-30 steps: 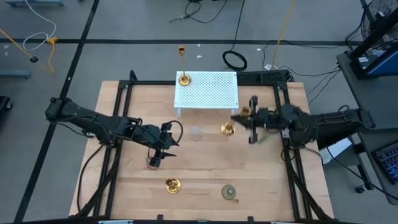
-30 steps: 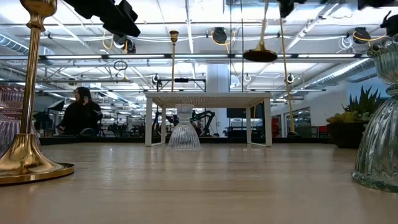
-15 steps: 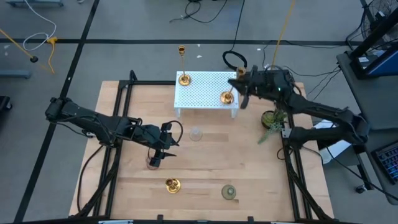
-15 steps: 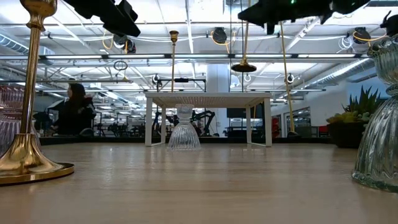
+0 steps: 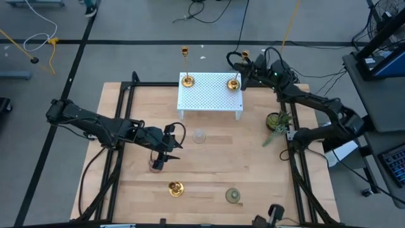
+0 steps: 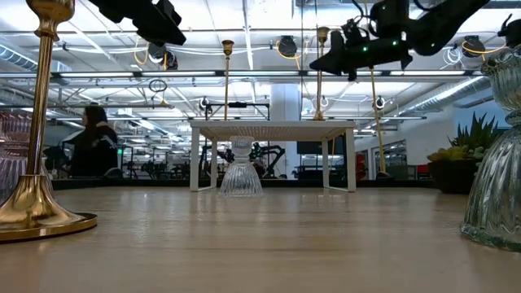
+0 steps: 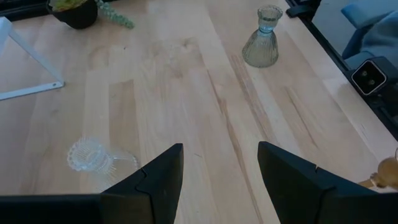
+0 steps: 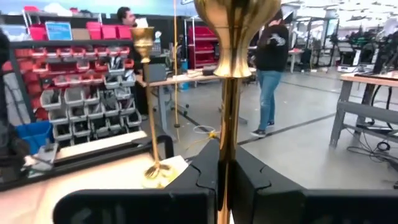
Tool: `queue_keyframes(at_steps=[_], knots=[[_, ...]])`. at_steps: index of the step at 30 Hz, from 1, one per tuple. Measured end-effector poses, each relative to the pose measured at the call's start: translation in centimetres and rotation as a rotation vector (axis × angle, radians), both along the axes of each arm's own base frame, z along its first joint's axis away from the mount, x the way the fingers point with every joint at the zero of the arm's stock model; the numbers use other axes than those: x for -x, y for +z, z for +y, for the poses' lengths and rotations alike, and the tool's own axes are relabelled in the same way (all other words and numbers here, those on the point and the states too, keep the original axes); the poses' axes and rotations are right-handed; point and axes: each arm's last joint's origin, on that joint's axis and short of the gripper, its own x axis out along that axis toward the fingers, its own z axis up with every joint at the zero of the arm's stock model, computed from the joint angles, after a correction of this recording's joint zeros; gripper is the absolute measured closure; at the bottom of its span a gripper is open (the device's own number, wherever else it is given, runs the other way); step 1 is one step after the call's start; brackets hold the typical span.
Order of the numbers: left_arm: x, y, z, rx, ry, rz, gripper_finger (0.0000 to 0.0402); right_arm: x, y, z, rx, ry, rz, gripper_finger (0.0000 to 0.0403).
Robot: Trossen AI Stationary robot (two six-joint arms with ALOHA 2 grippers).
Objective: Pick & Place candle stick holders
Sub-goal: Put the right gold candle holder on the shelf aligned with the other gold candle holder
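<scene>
Gold candlestick (image 5: 233, 82) stands on the white perforated stand (image 5: 211, 92), at its far right corner; its base is hidden in the right wrist view. The right gripper (image 5: 247, 71) is clenched on its stem. A second gold candlestick (image 5: 186, 77) occupies the far left corner. The left gripper (image 5: 166, 147), fingers spread, hovers above the pink holder (image 5: 155, 164), which it partly conceals. Bare wooden table (image 5: 209, 171) surrounds the clear holder (image 5: 200, 135).

One camera looks straight down on my whole table (image 5: 209, 171). Another sits at tabletop height, facing the room. Each wrist camera looks past my own fingers. The white stand (image 5: 209, 92) appears from above and in the level view (image 6: 273, 127).
</scene>
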Motion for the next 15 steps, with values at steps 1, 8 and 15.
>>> queue_keyframes(at_steps=[1, 8, 15], knots=[[0.0, 0.0, 0.0, 0.001, 0.0, -0.003, 0.0188, 0.0, -0.3, -0.4, -0.004, -0.009, -0.001, 0.0397], [0.0, 0.0, 0.0, 0.0, 0.0, -0.001, 0.0188, -0.2, -1.6, -1.9, -0.032, -0.034, 0.0, 0.0397], [0.0, 0.0, 0.0, 0.001, 0.0, -0.001, 0.0188, -0.5, -1.8, -2.0, -0.012, 0.01, -0.008, 0.0395]])
